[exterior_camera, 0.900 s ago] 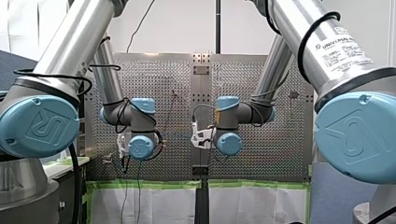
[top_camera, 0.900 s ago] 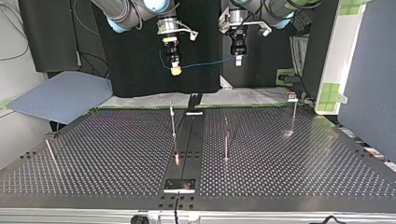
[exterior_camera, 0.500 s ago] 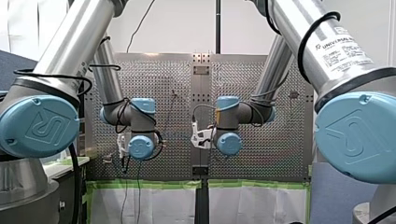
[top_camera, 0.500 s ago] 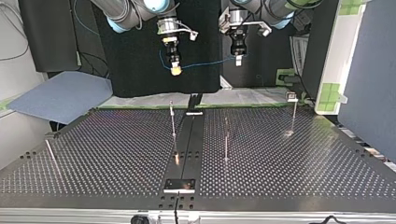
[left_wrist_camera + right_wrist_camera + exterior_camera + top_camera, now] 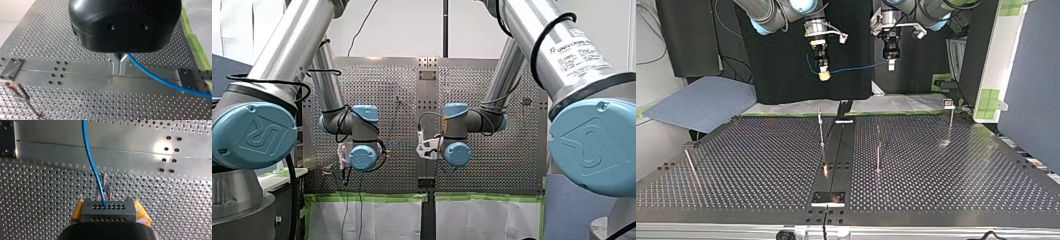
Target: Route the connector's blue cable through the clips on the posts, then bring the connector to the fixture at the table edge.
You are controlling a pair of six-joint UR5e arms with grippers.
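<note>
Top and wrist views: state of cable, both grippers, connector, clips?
cable, in the air between left gripper and right gripper, slight sag
left gripper, shut on cable
right gripper, shut on connector
connector, clamped between yellow pads, off the table
clips, none holds cable

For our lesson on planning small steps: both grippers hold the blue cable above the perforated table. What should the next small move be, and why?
Probably lower both arms together, keeping the thin blue cable taut, toward the slim metal posts. My right gripper clamps the grey rectangular connector, my left gripper pinches the cable, and the span between them hangs above every post, threaded through none.
</note>
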